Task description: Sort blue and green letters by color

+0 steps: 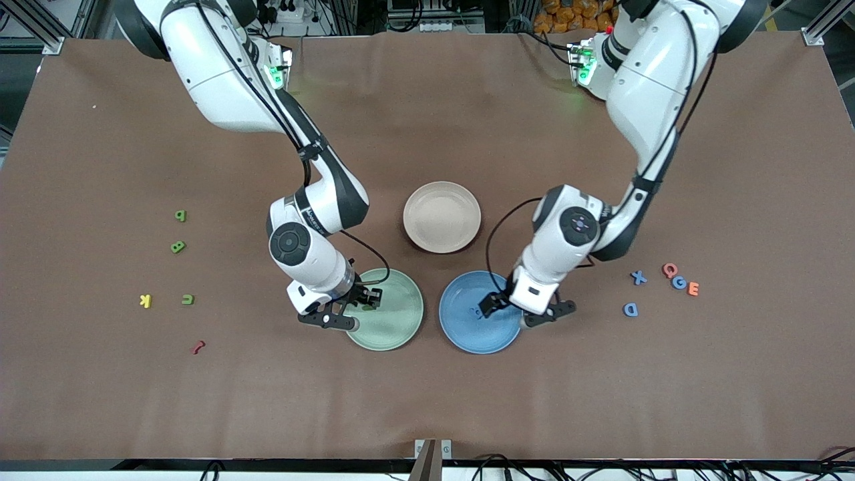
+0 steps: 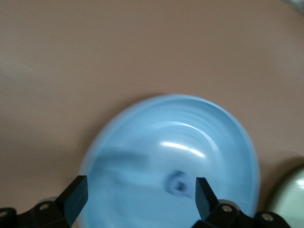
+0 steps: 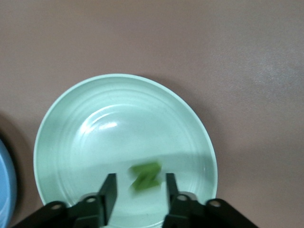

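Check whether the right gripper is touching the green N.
Apart. In the right wrist view the green N shows between the open fingers of the right gripper, with green plate visible on both sides of it.

Plates: pale green plate (image 3: 71, 137), blue plate (image 2: 228, 142), plain beige plate (image 1: 441, 216). Cloth on table (image 1: 427, 401) brown, unpatterned. Between the black fingers (image 3: 108, 190) of the right gripper: green N (image 3: 146, 175). Between the black fingers (image 2: 76, 192) of the left gripper: blue letter (image 2: 178, 183).

Brown table (image 1: 427, 401), green plate (image 1: 401, 327), blue plate (image 1: 461, 327), beige plate (image 1: 441, 217), scattered letters
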Available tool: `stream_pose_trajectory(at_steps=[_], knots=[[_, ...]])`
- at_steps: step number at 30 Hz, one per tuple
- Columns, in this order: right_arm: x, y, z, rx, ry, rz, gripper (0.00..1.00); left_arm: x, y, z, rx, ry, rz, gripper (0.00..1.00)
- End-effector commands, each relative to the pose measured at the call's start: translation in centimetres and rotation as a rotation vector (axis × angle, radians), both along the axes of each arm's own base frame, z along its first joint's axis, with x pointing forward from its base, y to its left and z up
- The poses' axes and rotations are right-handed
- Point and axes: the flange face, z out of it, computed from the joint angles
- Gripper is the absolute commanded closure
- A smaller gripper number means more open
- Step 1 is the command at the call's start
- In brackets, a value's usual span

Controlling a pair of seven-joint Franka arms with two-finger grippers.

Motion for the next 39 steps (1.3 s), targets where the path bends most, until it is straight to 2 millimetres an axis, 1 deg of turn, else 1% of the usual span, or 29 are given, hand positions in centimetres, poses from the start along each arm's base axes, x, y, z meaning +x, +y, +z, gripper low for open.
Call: stream_pose_trajectory(at_steps=[1, 2, 4, 5, 9, 10, 11, 12, 15, 17, 20, 22, 23, 24, 25, 27, 31, 33, 36, 38, 39], knots=[[1.1, -1.0, 2.3, 0.015, -0.010, -0.043, 0.00, 1.3, 6.2, 3.4, 0.098, 0.064, -0.078, 0.00], [1.4, -1.6, 2.9, 0.018, -0.017, -0.051, 0.00, 1.4, 7.1, 3.8, 0.111, 0.080, -0.092, 0.00], [1.9, -2.6, 4.1, 0.022, -0.028, -0.060, 0.00, 1.9, 9.8, 4.7, 0.135, 0.110, -0.118, 0.00], [2.0, -3.2, 4.4, 0.020, -0.025, -0.063, 0.00, 2.1, 11.2, 5.1, 0.146, 0.126, -0.137, 0.00], [2.5, -7.8, 6.6, 0.004, -0.020, -0.038, 0.00, 2.4, 16.4, 5.6, 0.180, 0.195, -0.226, 0.00], [2.6, -9.7, 7.3, -0.001, -0.024, -0.024, 0.00, 2.3, 17.8, 5.4, 0.185, 0.219, -0.250, 0.00], [2.7, -11.2, 7.6, -0.006, -0.024, -0.016, 0.00, 2.3, 18.7, 5.4, 0.187, 0.233, -0.263, 0.00], [2.7, -13.4, 8.1, -0.014, -0.021, 0.001, 0.00, 2.4, 20.0, 5.6, 0.188, 0.241, -0.273, 0.00], [2.7, -17.8, 8.8, -0.032, 0.007, 0.052, 0.00, 2.3, 22.6, 5.1, 0.189, 0.265, -0.291, 0.00], [2.8, -21.0, 8.8, -0.051, 0.038, 0.071, 0.00, 1.9, 24.0, 4.6, 0.191, 0.284, -0.299, 0.00], [2.7, -24.5, 8.8, -0.082, 0.083, 0.110, 0.00, 0.7, 25.7, 4.3, 0.205, 0.316, -0.264, 0.00], [2.6, -27.6, 8.7, -0.090, 0.090, 0.122, 0.00, 0.0, 29.5, 4.4, 0.212, 0.341, -0.177, 0.00], [2.5, -29.2, 8.6, -0.092, 0.089, 0.133, 0.00, -0.2, 30.9, 4.5, 0.209, 0.347, -0.139, 0.00], [2.2, -30.4, 8.3, -0.091, 0.091, 0.143, 0.00, -0.4, 32.5, 4.5, 0.205, 0.353, -0.101, 0.00], [2.1, -31.5, 8.0, -0.092, 0.094, 0.152, 0.00, -0.4, 33.8, 4.5, 0.201, 0.358, -0.068, 0.00], [2.0, -33.8, 7.7, -0.093, 0.091, 0.157, 0.00, -0.6, 35.8, 4.1, 0.193, 0.370, -0.023, 0.00], [1.2, -37.9, 6.2, -0.110, 0.094, 0.149, 0.01, -0.6, 37.8, 4.0, 0.188, 0.381, 0.073, 0.00], [0.7, -39.1, 5.2, -0.141, 0.091, 0.156, 0.02, -0.5, 38.9, 4.0, 0.187, 0.381, 0.136, 0.00], [0.2, -40.3, 4.0, -0.191, 0.072, 0.169, 0.06, -0.3, 40.4, 3.7, 0.183, 0.364, 0.229, 0.00], [-0.3, -41.3, 2.8, -0.204, 0.061, 0.158, 0.08, 0.1, 40.8, 3.8, 0.176, 0.335, 0.303, 0.00], [-0.4, -41.7, 2.4, -0.208, 0.052, 0.155, 0.09, 0.3, 40.6, 3.5, 0.173, 0.332, 0.338, 0.00]])
